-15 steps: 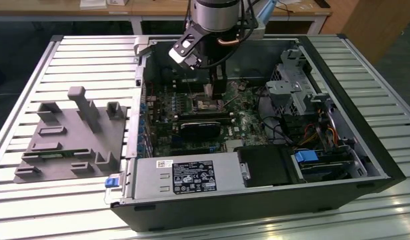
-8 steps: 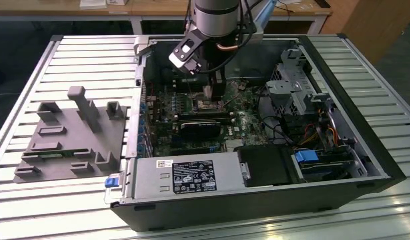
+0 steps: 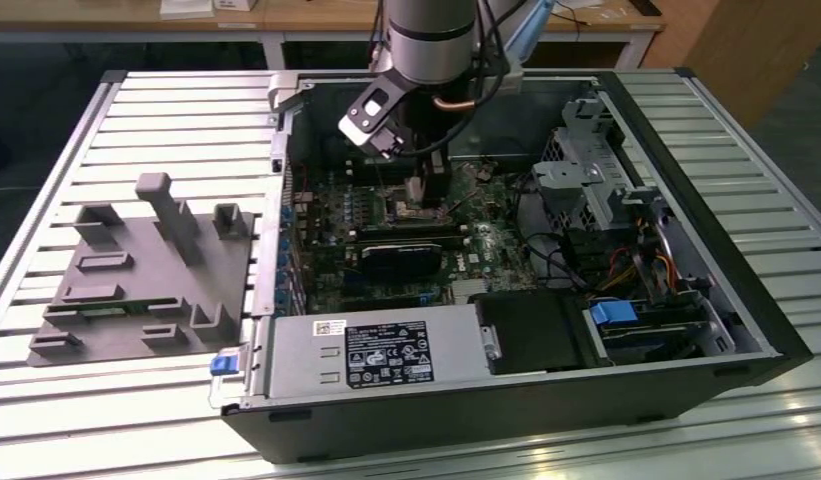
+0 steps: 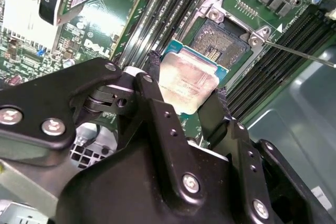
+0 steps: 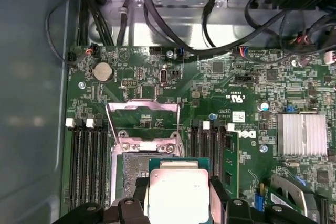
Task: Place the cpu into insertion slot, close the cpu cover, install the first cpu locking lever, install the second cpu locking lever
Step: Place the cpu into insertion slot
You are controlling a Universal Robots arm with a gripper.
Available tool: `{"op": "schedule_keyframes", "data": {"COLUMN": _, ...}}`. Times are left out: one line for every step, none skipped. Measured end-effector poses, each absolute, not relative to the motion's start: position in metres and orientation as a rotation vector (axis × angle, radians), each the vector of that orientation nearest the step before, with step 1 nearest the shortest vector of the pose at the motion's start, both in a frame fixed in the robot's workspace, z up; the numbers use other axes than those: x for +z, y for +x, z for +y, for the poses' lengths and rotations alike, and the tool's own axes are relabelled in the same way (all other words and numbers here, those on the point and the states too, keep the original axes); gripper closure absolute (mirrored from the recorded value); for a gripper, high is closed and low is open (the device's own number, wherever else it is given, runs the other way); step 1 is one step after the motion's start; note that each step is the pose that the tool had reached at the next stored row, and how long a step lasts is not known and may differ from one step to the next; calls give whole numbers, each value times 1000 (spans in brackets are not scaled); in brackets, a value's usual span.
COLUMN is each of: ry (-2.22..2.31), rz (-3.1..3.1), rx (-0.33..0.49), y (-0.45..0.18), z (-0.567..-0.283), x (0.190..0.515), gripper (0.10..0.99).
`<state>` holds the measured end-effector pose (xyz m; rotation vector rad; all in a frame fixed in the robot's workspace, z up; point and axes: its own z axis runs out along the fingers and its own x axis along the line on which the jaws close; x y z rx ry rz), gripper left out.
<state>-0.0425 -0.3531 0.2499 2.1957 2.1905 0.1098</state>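
The first step is in hand: the cpu [image 4: 190, 83] is not yet seated. The claw [image 4: 186, 80] is closed on it, its two black fingers [image 4: 157, 98] pinching opposite edges, with the dull metal top facing the camera. In both wrist views the chip hangs above the green board, overlapping one edge of the insertion slot [image 4: 221, 45] rather than centred on it. The slot's dark centre is bare. The cpu cover [image 5: 143, 104] stands swung up and open behind the slot [image 5: 134, 167], and a thin locking lever [image 4: 300, 54] juts free beside it, so the later steps are untouched.

By my judgement, seating calls for the chip to sit square over the slot, level, and with its corners matched, since a tilted set-down could harm the contacts.

In the exterior view the arm [image 3: 430, 40] drops from the upper middle of the frame, near vertical, into the open computer case [image 3: 287, 130] lying on the slatted desk [image 3: 130, 120]. Its claw [image 3: 417, 190] is low over the board.
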Motion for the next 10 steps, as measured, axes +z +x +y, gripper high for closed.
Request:
{"op": "schedule_keyframes", "data": {"ry": 2192, "rz": 2194, "rx": 110, "y": -43, "z": -353, "x": 249, "gripper": 549}}
{"op": "schedule_keyframes", "data": {"ry": 2189, "rz": 2197, "rx": 110, "y": -43, "z": -353, "x": 248, "gripper": 549}}
{"op": "schedule_keyframes", "data": {"ry": 2186, "rz": 2201, "rx": 110, "y": -43, "z": -352, "x": 246, "gripper": 549}}
{"op": "schedule_keyframes", "data": {"ry": 2182, "rz": 2204, "rx": 110, "y": -43, "z": -352, "x": 245, "gripper": 549}}
{"op": "schedule_keyframes", "data": {"ry": 2179, "rz": 2208, "rx": 110, "y": -43, "z": -351, "x": 244, "gripper": 549}}
{"op": "schedule_keyframes", "data": {"ry": 2176, "rz": 2211, "rx": 110, "y": -43, "z": -350, "x": 243, "gripper": 549}}
{"op": "schedule_keyframes", "data": {"ry": 2173, "rz": 2214, "rx": 111, "y": -43, "z": -350, "x": 241, "gripper": 549}}
{"op": "schedule_keyframes", "data": {"ry": 2170, "rz": 2217, "rx": 111, "y": -44, "z": -349, "x": 240, "gripper": 549}}
{"op": "schedule_keyframes", "data": {"ry": 2168, "rz": 2219, "rx": 110, "y": -44, "z": -348, "x": 239, "gripper": 549}}
{"op": "schedule_keyframes", "data": {"ry": 2166, "rz": 2221, "rx": 110, "y": -44, "z": -347, "x": 238, "gripper": 549}}
